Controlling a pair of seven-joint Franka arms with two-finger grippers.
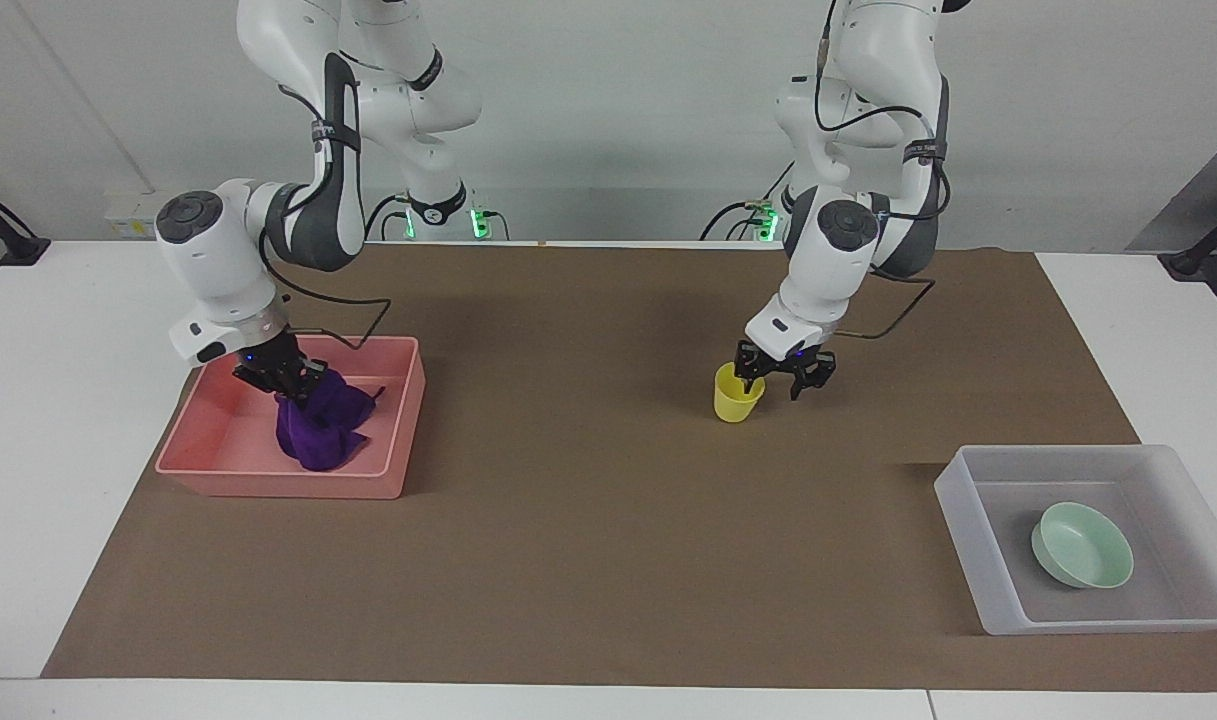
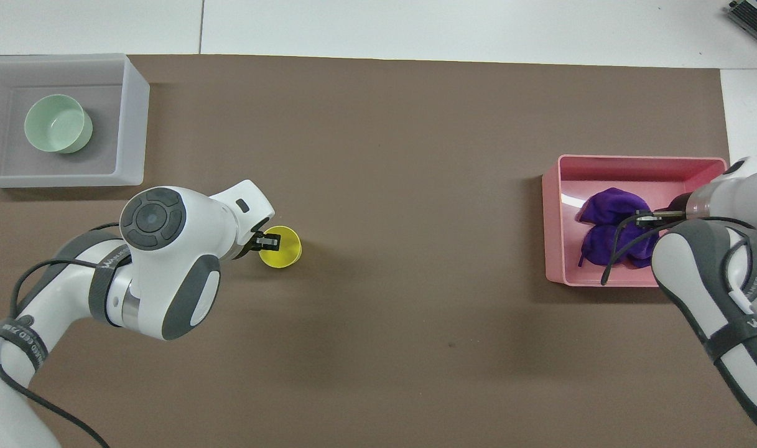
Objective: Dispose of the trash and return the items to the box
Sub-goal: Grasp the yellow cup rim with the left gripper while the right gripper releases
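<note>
While the yellow cup (image 1: 738,395) stands upright on the brown mat (image 1: 588,520) about midway along the bench (image 1: 1148,330), the left gripper (image 1: 771,381) is down at its rim on the side toward the left arm's end, one finger inside the mouth and one outside the wall. The fingers do not yet pinch the wall. Bare mat lies all round the cup, with a wide open stretch between it and the translucent box (image 1: 968,520), which sits at the mat's edge farther from the robots, at the left arm's end. The mint-green bowl (image 1: 1081,545) rests inside that box, clear of its walls. At the right arm's end, the right gripper (image 1: 286,385) is low inside the pink bin (image 1: 393,440), its fingers clenched on the top of the purple cloth (image 1: 320,430), which is bunched on the bin's floor within the rim.
</note>
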